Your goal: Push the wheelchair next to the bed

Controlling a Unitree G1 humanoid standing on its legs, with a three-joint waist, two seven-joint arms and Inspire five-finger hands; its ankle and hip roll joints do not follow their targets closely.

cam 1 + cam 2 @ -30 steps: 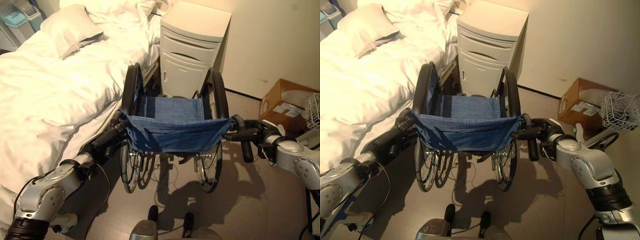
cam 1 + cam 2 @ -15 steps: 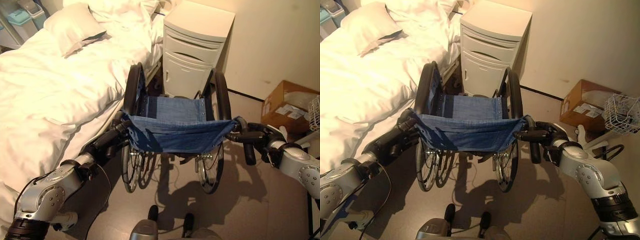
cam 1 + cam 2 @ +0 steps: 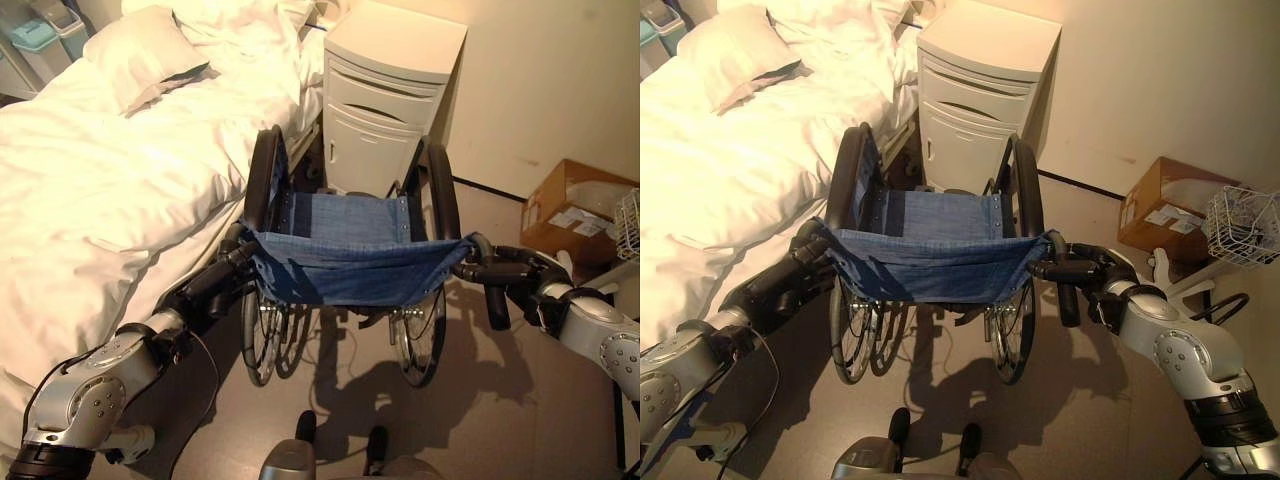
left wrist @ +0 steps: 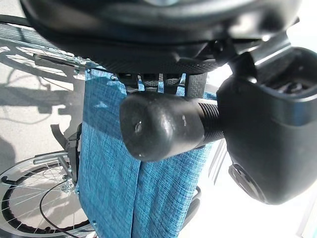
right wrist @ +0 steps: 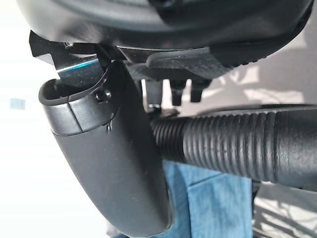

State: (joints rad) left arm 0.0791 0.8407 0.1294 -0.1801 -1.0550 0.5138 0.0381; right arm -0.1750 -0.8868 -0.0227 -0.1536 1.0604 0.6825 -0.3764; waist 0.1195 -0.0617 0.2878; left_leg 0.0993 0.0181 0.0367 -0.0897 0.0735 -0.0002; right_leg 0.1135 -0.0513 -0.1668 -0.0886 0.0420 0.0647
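The wheelchair [image 3: 345, 245] has a blue cloth seat and back and black wheels. It stands facing away from me, its left wheel close along the side of the bed [image 3: 100, 170], which is covered by a white duvet. My left hand [image 3: 215, 280] is open at the wheelchair's left push handle [image 4: 158, 126]. My right hand [image 3: 1095, 275] is open at the ribbed right push handle [image 5: 233, 144], with the thumb [image 5: 114, 158] beside the grip.
A white bedside cabinet [image 3: 390, 90] stands right in front of the wheelchair against the wall. A cardboard box [image 3: 575, 210] is on the floor at the right, and a wire basket is on a white stand. A pillow [image 3: 140, 55] lies on the bed, with bins [image 3: 40, 35] beyond it.
The view has shifted slightly. Both hands stay on the handles, and the wheelchair keeps its place beside the bed.
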